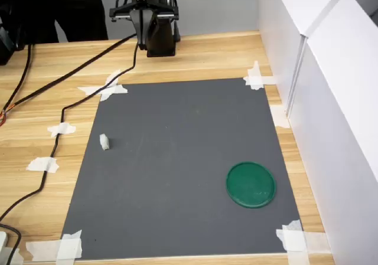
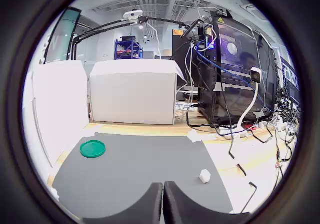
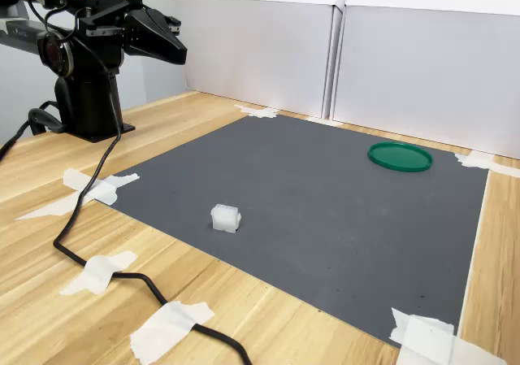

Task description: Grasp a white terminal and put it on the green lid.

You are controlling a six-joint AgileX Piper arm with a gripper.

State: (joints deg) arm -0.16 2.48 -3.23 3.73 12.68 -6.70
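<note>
The white terminal [image 1: 104, 141] [image 3: 226, 217] [image 2: 204, 176] lies alone on the grey mat, near the first exterior view's left edge of it. The green lid [image 1: 251, 184] [image 3: 399, 156] [image 2: 92, 148] rests flat on the mat toward the opposite corner, with nothing on it. My gripper [image 3: 179, 54] [image 1: 143, 39] [image 2: 163, 204] hangs folded back above the arm's base [image 1: 160, 38], off the mat and far from both objects. Its fingers [image 2: 150, 206] meet with nothing between them, so it is shut.
The grey mat [image 1: 183, 159] is taped to a wooden table at its corners [image 1: 106, 88]. A black cable [image 1: 56, 141] runs along the first exterior view's left side. White walls [image 1: 331, 100] close off the right. A person in dark clothes [image 1: 65, 5] stands behind the table.
</note>
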